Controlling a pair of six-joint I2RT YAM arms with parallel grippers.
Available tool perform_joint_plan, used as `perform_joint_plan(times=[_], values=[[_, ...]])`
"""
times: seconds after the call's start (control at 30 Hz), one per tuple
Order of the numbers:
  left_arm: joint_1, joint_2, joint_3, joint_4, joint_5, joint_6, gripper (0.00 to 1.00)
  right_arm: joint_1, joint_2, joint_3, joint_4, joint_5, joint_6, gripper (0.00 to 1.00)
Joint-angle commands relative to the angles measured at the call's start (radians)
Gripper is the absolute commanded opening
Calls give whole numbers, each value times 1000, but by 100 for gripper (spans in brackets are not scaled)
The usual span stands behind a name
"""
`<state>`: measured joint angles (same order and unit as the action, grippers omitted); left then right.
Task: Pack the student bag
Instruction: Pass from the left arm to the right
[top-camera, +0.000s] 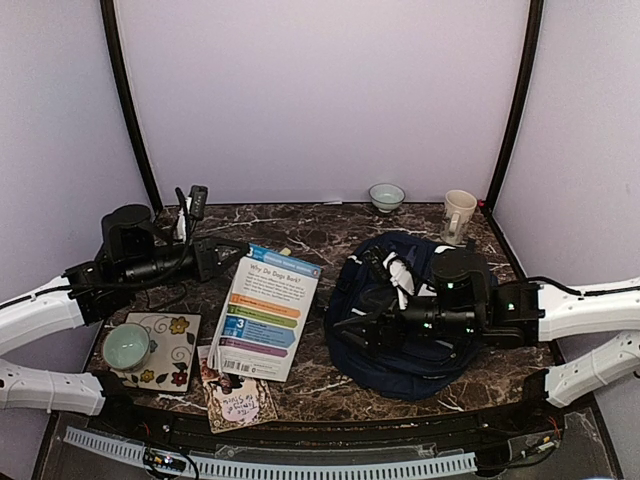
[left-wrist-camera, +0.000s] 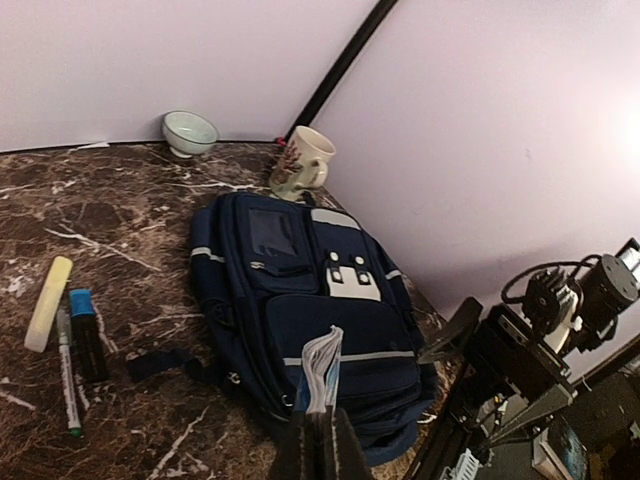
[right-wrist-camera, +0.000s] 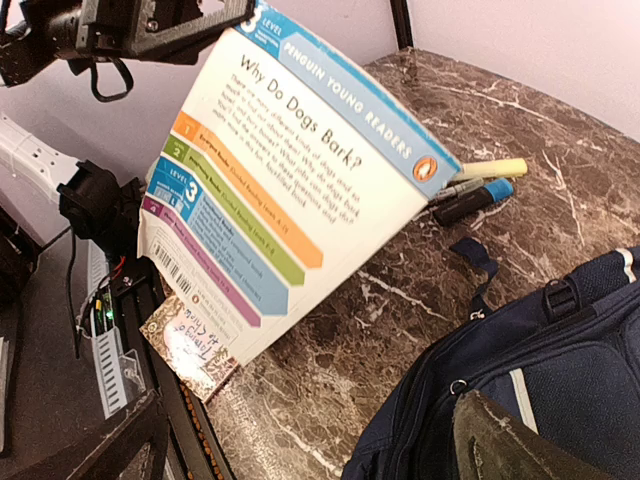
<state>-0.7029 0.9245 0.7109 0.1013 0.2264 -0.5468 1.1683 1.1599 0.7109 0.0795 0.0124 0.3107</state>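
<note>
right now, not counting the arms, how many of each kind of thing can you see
backpack: 1
books: 2 (dog book, small booklet)
bowls: 2 (back bowl, front bowl)
mug: 1
pens: 3 (yellow highlighter, blue marker, thin pen)
flowered mat: 1
total: 10

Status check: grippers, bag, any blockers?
Left gripper shut on book, tilted up by its edge. Right gripper open over student bag. Bag flat, front up. Markers on table beside bag.
</note>
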Motion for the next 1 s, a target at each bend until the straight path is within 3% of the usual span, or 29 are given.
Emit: perform_joint_plan(times=[0.0, 0.4, 0.53, 0.67, 0.83, 0.97], values=[[-48, 30, 85, 49, 167, 49, 0, -35, -64, -6, 17, -83, -52, 100], [-258, 82, 211, 55, 285, 111, 0, -120, -127, -44, 81, -263, -30, 100], [-296, 92, 226, 56, 285, 126, 0, -124, -134, -58, 143, -404, -30, 96], [-304, 104, 231, 62, 287, 128, 0, -124, -152, -91, 254, -575, -19, 78], [-309, 114, 232, 79, 290, 130, 0, -122, -139, -87, 275, -637, -11, 45], [-312, 124, 234, 89, 287, 133, 0, -121, -105, -75, 281, -670, -10, 33]])
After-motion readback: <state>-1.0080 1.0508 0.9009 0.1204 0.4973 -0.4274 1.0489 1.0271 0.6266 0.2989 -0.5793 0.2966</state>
